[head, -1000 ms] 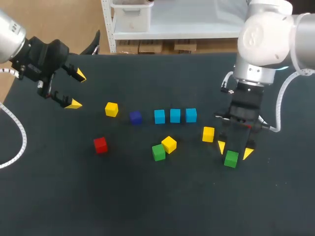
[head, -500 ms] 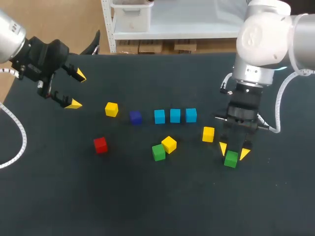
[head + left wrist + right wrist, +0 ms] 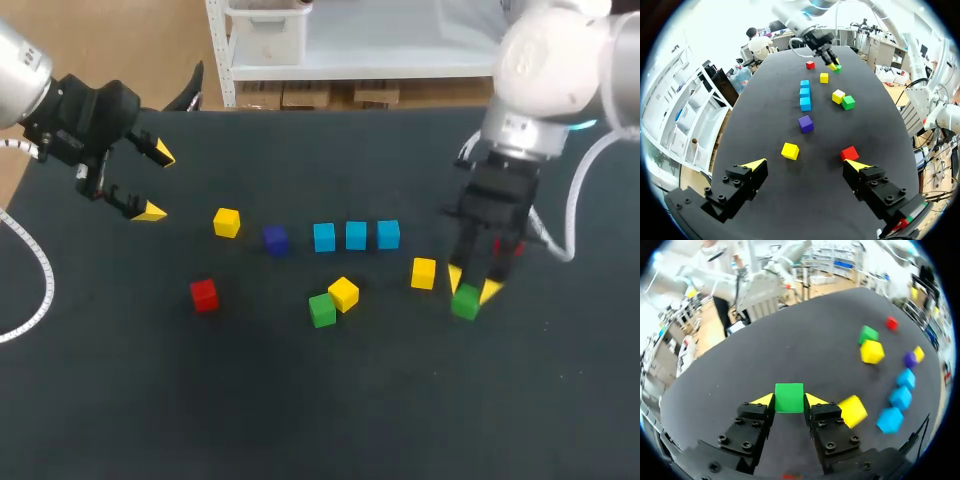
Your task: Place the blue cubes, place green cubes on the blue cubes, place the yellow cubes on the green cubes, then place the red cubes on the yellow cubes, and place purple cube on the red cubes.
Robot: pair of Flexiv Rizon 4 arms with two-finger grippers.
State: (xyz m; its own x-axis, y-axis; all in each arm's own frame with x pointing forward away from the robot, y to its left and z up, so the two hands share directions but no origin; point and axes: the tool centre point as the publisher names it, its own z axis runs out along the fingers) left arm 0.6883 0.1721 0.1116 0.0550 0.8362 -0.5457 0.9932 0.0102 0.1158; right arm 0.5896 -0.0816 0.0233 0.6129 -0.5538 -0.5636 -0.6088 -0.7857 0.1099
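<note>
Head view, L to R: left jaws hang wide open over the tabletop [image 3: 300,420] near its far-left corner, nothing btwn them. Next up, red cube [image 3: 204,295] on its own, then the far-left yellow cube [image 3: 227,222] w/ the purple cube [image 3: 275,238] just beside it. Blue cubes [image 3: 356,235], three of them, sit in a tight row mid-tabletop. Nearer the camera, the loose green cube [image 3: 322,310] touches the middle yellow cube [image 3: 343,293]. The right yellow cube [image 3: 423,273] sits alone, and just beside it is the action: right jaws narrow, clamped on the held green cube [image 3: 465,302]. Right wrist view confirms it, a yellow tip on each of two opposite faces, cube square btwn them. Can't tell for sure if it's clear of the tabletop.

Handling, my read: small, stiff, light, so no crush risk and no sag. Faces look smooth, so it could slip or twist if pinched off-centre. Best hold is the one shown: two opposite flat faces, about mid-height, underside free for setting down. The blue cubes are well apart from it and give little landing area, so it prob. needs to go down flat and square or it'll tip.
</note>
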